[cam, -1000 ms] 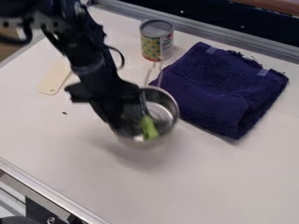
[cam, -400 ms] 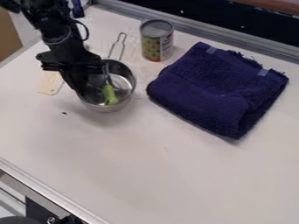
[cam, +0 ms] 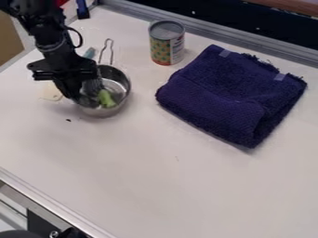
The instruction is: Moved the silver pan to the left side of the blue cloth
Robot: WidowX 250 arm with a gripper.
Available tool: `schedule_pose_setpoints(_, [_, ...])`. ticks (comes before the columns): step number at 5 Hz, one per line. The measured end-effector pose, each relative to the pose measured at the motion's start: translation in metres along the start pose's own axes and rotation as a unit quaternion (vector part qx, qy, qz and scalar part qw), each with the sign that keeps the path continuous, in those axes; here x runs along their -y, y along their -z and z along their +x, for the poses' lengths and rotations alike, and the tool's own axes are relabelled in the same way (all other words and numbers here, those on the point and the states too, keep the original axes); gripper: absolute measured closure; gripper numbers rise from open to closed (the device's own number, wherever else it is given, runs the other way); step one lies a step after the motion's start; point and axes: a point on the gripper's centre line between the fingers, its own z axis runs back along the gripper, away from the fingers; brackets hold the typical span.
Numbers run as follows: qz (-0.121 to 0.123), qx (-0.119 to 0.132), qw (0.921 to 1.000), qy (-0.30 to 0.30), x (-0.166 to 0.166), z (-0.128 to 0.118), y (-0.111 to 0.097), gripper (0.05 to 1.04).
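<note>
A: If judging the placement, where to look for the silver pan [cam: 119, 87]?

B: Left of the folded navy-blue cloth [cam: 233, 93], well apart from it, on or just above the white table [cam: 186, 186]; impossible to tell which.

A: And the black gripper [cam: 77, 95]?

B: At the pan's left side, seemingly clenched on the rim. Probably for a thin edge to pinch, with the wire handle [cam: 107, 52] pointing towards the table's far edge.

A: Why roughly upright?

B: Likely for the sake of the light-green object [cam: 106, 99] inside, easily spilled by a tilt.

A: Why such a gap?

B: Perhaps for room beside the cloth and the upright tin can [cam: 166, 44]. Next, probably: settle the base, then let go gently.
</note>
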Motion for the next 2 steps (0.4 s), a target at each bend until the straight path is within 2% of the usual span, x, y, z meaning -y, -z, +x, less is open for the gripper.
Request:
schedule_pose_setpoints(1, [0.001,0.002,1.0,-0.002,0.002,0.0021,0.0001,1.0])
schedule_pose_setpoints(2, [0.011,-0.001,0.9999,-0.003,0.0024,0.0036,-0.0014,0.864])
